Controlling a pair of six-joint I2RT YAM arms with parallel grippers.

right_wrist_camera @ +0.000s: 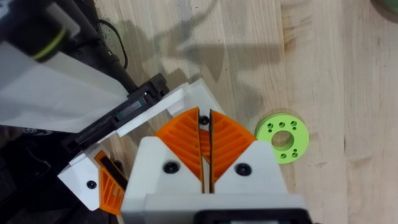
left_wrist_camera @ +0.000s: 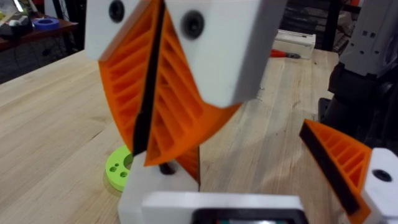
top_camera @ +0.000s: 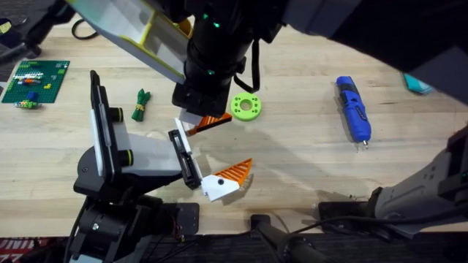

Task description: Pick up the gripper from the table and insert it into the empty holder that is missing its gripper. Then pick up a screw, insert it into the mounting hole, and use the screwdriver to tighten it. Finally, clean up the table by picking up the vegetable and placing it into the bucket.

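Blue screwdriver [top_camera: 353, 109] overhead, wrist views closer

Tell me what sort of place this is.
Probably a robotics lab or workshop bench: a wooden table carrying a black-and-white arm mount with a holder, a blue screwdriver, and a green toy brick board.
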